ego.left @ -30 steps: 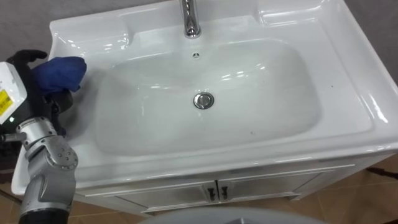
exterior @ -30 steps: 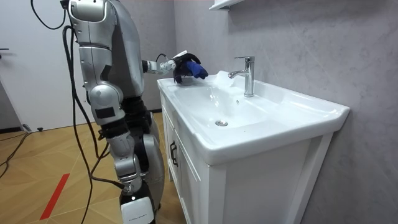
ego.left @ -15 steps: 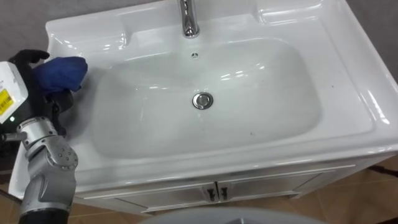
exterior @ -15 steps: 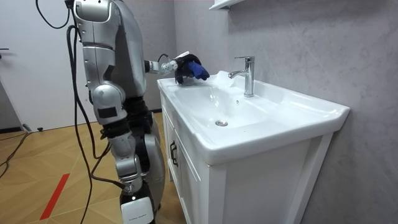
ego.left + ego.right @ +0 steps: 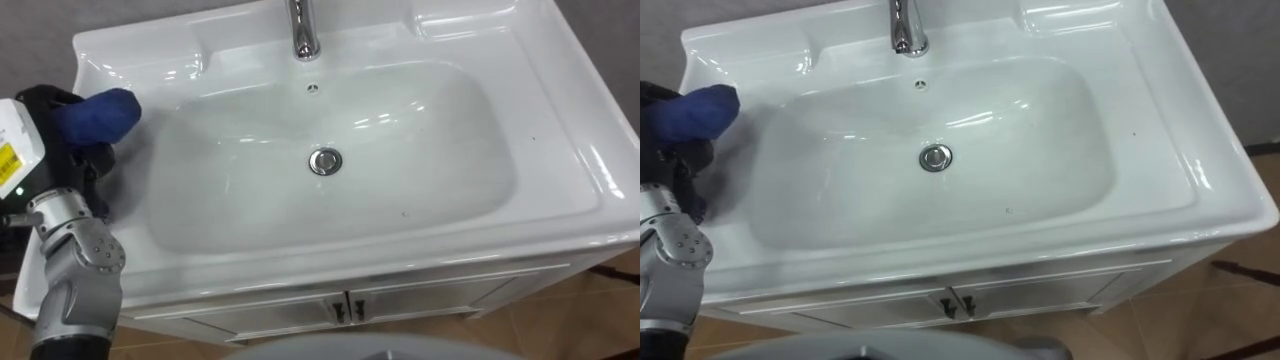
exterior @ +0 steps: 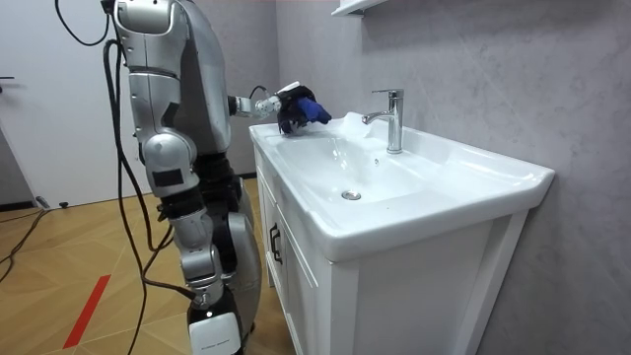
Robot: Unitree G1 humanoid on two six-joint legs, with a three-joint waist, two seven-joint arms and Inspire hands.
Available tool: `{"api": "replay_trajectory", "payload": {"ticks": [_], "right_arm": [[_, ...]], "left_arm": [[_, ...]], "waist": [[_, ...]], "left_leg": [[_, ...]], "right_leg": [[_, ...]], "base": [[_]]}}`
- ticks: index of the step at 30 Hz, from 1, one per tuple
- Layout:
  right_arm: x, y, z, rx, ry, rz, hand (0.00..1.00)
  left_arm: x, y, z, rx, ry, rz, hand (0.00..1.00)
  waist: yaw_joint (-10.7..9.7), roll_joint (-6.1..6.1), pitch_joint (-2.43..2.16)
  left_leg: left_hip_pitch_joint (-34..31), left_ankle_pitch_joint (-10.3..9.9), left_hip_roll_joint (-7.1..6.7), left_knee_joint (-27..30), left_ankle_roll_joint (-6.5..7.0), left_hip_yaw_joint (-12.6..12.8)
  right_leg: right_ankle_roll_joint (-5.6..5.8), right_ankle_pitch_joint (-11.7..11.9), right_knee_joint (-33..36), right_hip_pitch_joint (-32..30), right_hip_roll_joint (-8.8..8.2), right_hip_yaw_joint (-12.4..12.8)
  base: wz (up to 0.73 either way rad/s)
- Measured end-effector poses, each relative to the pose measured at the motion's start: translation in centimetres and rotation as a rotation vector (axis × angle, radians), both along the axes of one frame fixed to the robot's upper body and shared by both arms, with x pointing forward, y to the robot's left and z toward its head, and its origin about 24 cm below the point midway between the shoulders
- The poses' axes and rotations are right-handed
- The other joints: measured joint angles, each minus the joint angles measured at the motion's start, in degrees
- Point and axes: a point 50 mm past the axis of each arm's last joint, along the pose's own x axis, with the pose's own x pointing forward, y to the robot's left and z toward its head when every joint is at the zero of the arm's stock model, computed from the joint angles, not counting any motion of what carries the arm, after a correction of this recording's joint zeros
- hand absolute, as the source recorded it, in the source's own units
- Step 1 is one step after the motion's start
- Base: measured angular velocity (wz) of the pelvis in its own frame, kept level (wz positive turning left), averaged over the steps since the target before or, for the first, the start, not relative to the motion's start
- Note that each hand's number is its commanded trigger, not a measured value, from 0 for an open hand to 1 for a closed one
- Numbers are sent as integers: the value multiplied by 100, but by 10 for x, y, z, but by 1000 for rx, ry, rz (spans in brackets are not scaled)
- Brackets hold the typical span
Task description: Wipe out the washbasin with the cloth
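Filling most of the frame: a white glossy ceramic basin [image 5: 560, 110], rectangular, with a wide flat rim and a shallow rounded bowl. In the bowl, at centre, a round chrome drain plug [image 5: 324, 161]; just above it a small overflow hole [image 5: 313, 88]; toward the lower right a few tiny dark specks. At the top edge, behind the bowl, the base of a chrome tap [image 5: 303, 30].

At the left edge, over the basin's flat rim and outside the bowl: a bunched dark blue cloth [image 5: 97, 113], soft and rounded. Clasped by the black left hand [image 5: 88, 158], fingers curled around it.

Along the bottom, a white cabinet [image 5: 430, 298] with two small dark door handles [image 5: 346, 310]. No legible writing on basin or cloth.
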Motion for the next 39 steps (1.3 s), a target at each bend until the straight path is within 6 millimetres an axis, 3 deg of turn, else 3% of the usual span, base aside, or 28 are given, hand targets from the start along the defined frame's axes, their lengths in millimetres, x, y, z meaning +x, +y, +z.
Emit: {"api": "replay_trajectory", "payload": {"ticks": [8, 21, 30, 37, 39], "right_arm": [[0, 0, 0, 0, 3, 2, 0], [-4, -1, 0, -12, 34, 70, 0], [-5, -1, 0, -14, 38, 78, 0], [-2, -1, 0, -11, 23, 68, 0], [0, -1, 0, -10, 19, 70, 0]], "left_arm": [[0, 0, 0, 4, -1, 2, 0], [3, -2, 13, 211, 14, -45, 0], [3, -2, 13, 212, 15, -44, 0], [3, 1, 10, 68, -20, -14, 0], [2, 2, 8, -44, -54, 6, 0]], "waist": [[23, -11, -6], [26, -34, -53], [13, -55, -34], [-21, 11, -21], [-14, 7, -2]], "left_leg": [[2, 0, 0, -1, 0, -2], [6, 0, 0, 0, 0, 0], [5, 0, 0, 1, 0, -2], [-9, 0, 0, 0, 0, 1], [-5, 0, -1, -7, 0, -2]], "right_leg": [[0, 0, -1, 4, 1, -8], [0, 1, 2, 3, 0, 0], [0, 1, -4, 6, 0, -1], [0, 1, -15, 8, 2, -4], [0, 0, -12, 6, 0, -13]], "base": [[0], [0], [0], [0], [0]]}}
